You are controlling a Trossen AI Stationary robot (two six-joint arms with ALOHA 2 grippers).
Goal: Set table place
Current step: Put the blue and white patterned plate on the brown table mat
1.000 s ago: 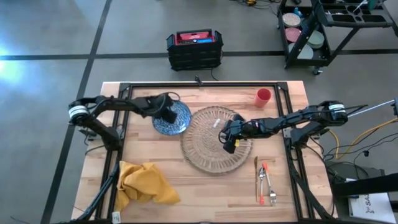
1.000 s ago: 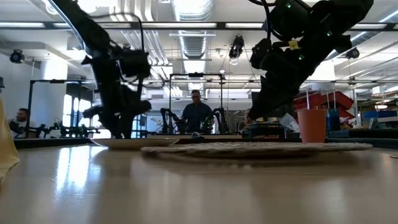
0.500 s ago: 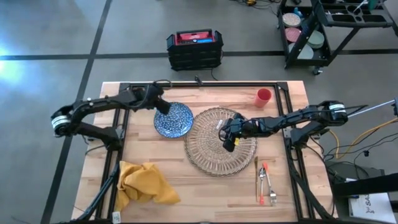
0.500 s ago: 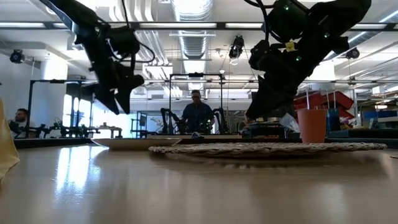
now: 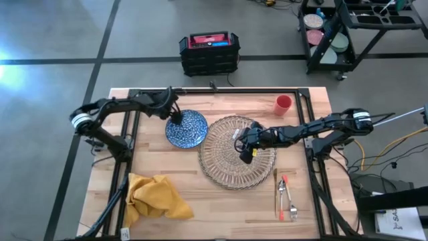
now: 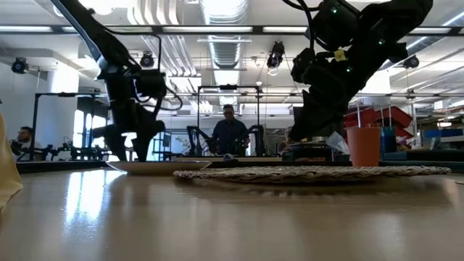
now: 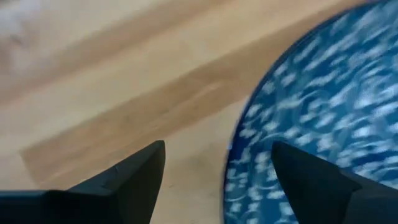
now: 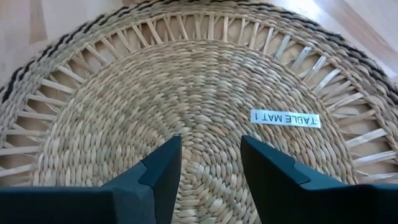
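A round woven mat (image 5: 234, 152) lies mid-table, labelled "TABLE MAT 1" (image 8: 285, 118). Left of it a blue-patterned plate (image 5: 186, 129) rests flat on the wood. My left gripper (image 5: 175, 116) is open at the plate's far-left rim (image 7: 239, 149), with one finger over the wood and one over the plate. Over the mat's middle, my right gripper (image 8: 211, 142) points down and is open. A red cup (image 5: 283, 104) stands at the far right, a yellow napkin (image 5: 155, 196) lies crumpled at the near left, and orange-handled cutlery (image 5: 286, 197) lies at the near right. My left gripper stands astride the plate's far-left rim (image 7: 231, 163), coming from above; I cannot tell whether a finger touches the plate. My right gripper points down at the mat's woven centre (image 8: 205, 112); its fingertips show in the wrist picture over the weave, but touch cannot be told.
A black frame rail (image 5: 214, 91) runs round the table top. Bare wood lies between the napkin and the cutlery at the near edge. Beyond the table a black crate (image 5: 209, 53) stands on the floor, and a person (image 6: 229, 134) shows in the room.
My left gripper has risen off the blue plate, gone toward the table's far-left, then come down at the plate's far-left rim. The woven mat has slid slightly toward the table's right edge under my right gripper, which has stayed over its middle.
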